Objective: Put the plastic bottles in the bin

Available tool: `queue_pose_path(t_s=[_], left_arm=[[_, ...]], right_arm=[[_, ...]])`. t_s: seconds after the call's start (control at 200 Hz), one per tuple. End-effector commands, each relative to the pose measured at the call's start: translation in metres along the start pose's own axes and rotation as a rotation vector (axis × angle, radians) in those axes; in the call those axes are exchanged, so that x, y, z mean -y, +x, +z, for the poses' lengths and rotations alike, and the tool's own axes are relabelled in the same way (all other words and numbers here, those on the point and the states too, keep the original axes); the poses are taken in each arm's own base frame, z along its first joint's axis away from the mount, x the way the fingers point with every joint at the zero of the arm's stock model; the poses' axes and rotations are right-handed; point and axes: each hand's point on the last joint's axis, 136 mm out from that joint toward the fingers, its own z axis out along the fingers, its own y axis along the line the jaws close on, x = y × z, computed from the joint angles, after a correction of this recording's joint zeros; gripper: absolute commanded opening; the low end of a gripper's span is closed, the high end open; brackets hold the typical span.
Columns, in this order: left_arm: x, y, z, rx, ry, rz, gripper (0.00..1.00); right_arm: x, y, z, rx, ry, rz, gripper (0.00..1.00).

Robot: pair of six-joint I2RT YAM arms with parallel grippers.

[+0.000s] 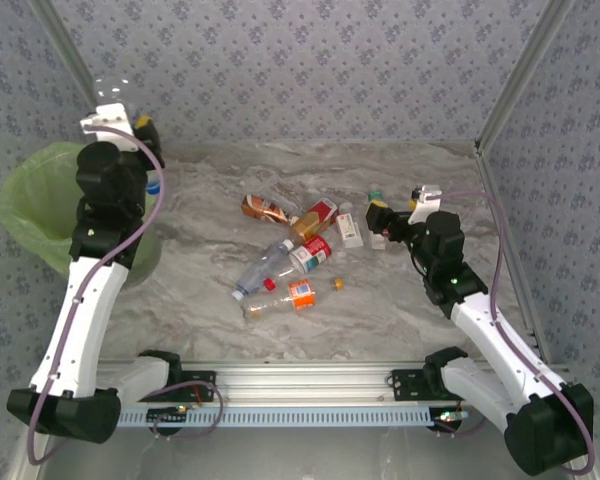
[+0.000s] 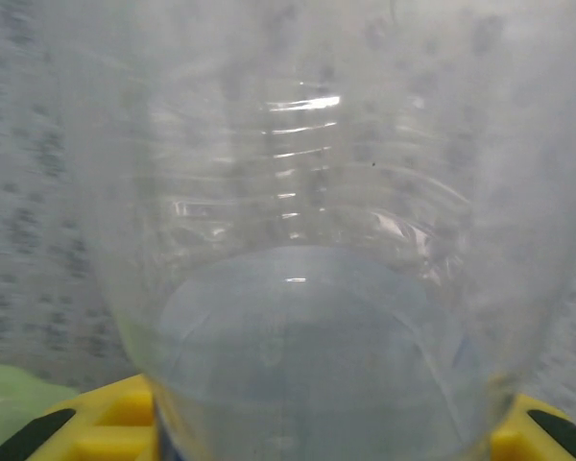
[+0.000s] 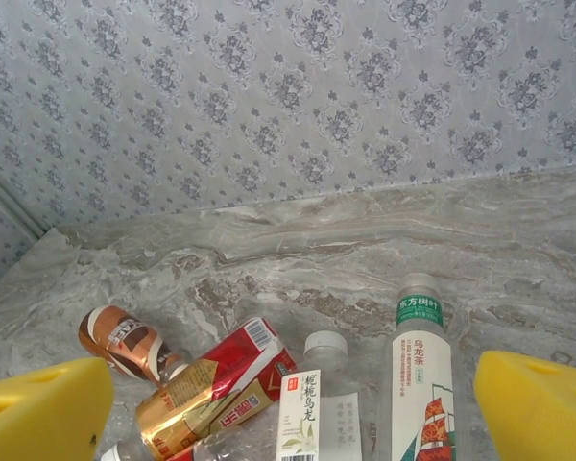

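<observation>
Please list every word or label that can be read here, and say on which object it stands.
"东方树叶": green band of the tall tea bottle.
"乌龙茶": white label of the same bottle, under the band.
"栀栀乌龙", probably, since it is small: white-capped bottle.
Red-and-gold bottle, brown bottle: print too blurred to read.
Orange-label bottle, top view: too small to read.
Clear bottle: no text visible.

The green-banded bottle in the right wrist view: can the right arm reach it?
Probably yes. The green-banded bottle lies just ahead of the right tool, whose jaws stand wide open, with nothing over it; a shorter bottle lies close beside it.
</observation>
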Motion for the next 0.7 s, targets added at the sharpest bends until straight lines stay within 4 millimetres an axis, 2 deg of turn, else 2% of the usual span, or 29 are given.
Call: queue_pose_path(t_s=[0.0,0.205,0.375,0.53,0.695], left_arm=[[-0.048,-0.018,-0.001,0.089,-0.183,-0.008,0.38],[-0.12,0.015,0.012,0.043,-0.346,-0.111,0.38],[-0.164,0.059,0.031,-0.067,-0.43,-0.21,0.39],[-0.175,0.096,0.043,-0.153,-0.457,-0.262,0.4],[-0.172,0.13,0.047,-0.236,-0.454,-0.351,0.41]], right_arm=[[0.0,-0.01,-0.003,0.028,0.021,-0.005,0.99],[0.001,-0.005,-0.003,0.008,0.022,-0.006,0.99],[0.001,-0.001,-0.004,-0.005,0.024,-0.006,0.99],[0.002,0.0,-0.004,-0.009,0.031,-0.005,0.99],[0.003,0.001,-0.003,-0.019,0.041,-0.012,0.99]])
